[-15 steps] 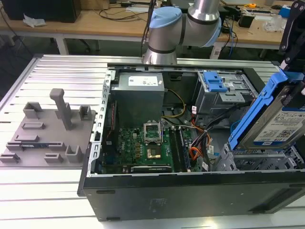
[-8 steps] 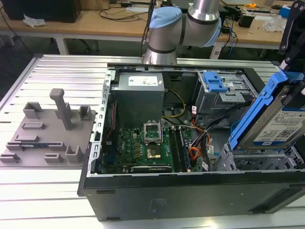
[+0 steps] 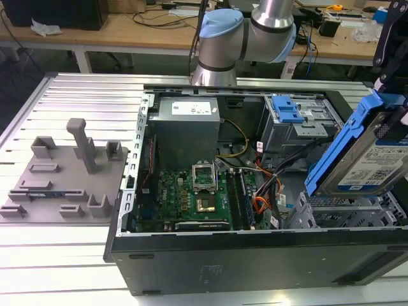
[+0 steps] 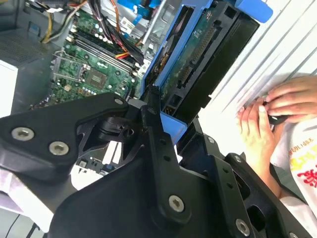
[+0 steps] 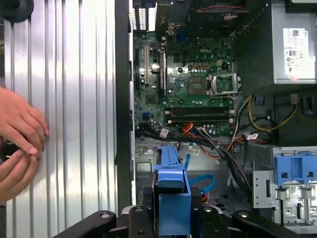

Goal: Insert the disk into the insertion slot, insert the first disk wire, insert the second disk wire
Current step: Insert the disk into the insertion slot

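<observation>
One disk (image 3: 373,162), seated in its blue carrier (image 5: 172,198), hangs steeply tilted over the near corner of the open computer case (image 3: 255,255) on the exterior view's right. The gripper (image 4: 168,124) is closed on one end of the carrier, its black fingers (image 4: 150,111) pressed against the blue plastic. The drive's circuit-board side faces the second wrist camera.

Just below the disk's lower edge sits the insertion slot (image 3: 344,213), the low grey cage along the case's near wall. The disk is above it, not yet inside, and I cannot tell whether they touch.

The tilt looks like the main hazard. If the carrier meets the bay at this angle, it could catch on the sheet-metal rim and jam or twist in the grip. A bundle of orange and black cables (image 3: 268,191) lies near the cage beside the motherboard (image 3: 191,197) and could be snagged or pinched. A person's hands (image 5: 20,134) rest on the ribbed table (image 3: 83,95) beside the case wall, near enough to be at risk if the arm swings that way.
</observation>
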`<state>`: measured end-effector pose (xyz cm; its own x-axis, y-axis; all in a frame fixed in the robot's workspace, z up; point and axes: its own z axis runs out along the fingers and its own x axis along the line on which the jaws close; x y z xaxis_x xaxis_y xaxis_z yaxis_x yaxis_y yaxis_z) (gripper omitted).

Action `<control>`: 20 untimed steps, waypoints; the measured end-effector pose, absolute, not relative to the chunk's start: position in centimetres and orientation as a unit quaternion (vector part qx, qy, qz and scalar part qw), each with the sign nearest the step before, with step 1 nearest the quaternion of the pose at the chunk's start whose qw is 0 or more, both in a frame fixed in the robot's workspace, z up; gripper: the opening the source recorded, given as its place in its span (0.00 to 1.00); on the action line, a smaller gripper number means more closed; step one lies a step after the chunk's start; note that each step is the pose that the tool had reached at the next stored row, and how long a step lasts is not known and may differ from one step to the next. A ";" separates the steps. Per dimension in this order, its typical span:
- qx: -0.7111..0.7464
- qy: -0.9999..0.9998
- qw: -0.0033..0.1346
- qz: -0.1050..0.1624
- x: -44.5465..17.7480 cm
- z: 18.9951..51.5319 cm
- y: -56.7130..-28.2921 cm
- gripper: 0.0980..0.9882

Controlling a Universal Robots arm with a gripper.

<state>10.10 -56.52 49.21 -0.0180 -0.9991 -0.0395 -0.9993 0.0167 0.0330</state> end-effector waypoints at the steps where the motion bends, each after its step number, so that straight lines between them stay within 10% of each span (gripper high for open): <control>1: -0.701 0.713 0.005 0.027 10.1 49.2 -56.5 0.30; 11: -0.701 0.712 0.027 0.007 9.8 49.2 -56.5 0.30; 20: -0.701 0.713 0.016 0.001 9.9 49.1 -56.4 0.30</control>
<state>9.87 -56.39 49.11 -0.0155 -0.9996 -0.0239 -0.9996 0.0161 -0.0218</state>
